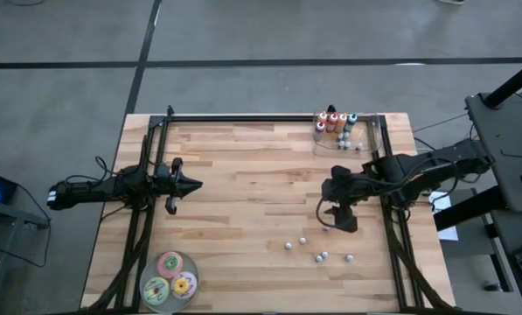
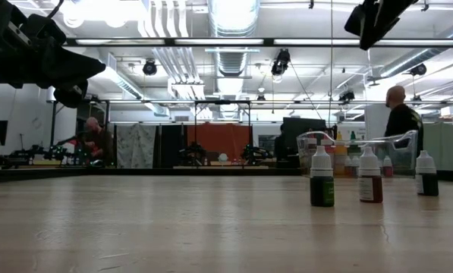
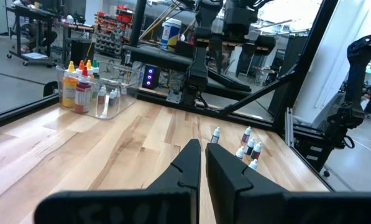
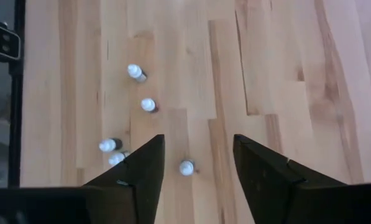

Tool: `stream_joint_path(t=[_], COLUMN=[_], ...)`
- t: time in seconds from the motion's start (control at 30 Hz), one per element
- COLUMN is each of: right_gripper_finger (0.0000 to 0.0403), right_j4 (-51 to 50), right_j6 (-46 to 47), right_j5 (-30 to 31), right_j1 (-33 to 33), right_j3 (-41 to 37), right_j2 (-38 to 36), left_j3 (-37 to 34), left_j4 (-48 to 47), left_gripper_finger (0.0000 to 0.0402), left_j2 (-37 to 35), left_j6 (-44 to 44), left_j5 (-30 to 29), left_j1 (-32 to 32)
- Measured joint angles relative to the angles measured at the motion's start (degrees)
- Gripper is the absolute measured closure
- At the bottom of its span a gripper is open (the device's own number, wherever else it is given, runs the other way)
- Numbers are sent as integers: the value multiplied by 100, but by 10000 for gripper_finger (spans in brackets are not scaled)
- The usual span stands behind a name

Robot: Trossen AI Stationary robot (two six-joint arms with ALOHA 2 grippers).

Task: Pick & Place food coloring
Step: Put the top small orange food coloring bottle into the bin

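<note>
Seen from above, a wooden bench is shown. At nine o'clock the left gripper waits, jaws together. Right of centre the right gripper hangs, jaws apart and empty. Six small food coloring bottles stand loose at five o'clock; more sit in a clear tray at one o'clock.

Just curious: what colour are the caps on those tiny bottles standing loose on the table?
White, clearest in the right wrist view.
</note>
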Motion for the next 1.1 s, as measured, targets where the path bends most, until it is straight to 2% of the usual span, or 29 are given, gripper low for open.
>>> stream_joint_path(t=[0.17, 0.3, 0.47, 0.67, 1.1], right_gripper_finger=[188, 174, 170, 172, 172], right_j4=[-406, -753, -861, -822, 619], right_j6=[-101, -620, -1137, -1484, -1547], right_j5=[-2, -20, -205, -329, -330], right_j1=[0, 65, 92, 168, 326], right_j3=[-54, -77, -118, -562, -1838], right_j2=[-122, -191, -163, -158, -157], left_j3=[2, 0, 0, 0, 2], left_j4=[0, 0, 0, 0, 0], left_gripper_finger=[402, 402, 402, 402, 402], left_j2=[0, 0, 2, 1, 2], left_j6=[2, 0, 2, 1, 2], left_j5=[-2, -1, 0, -1, 0], left_j1=[0, 0, 0, 0, 0])
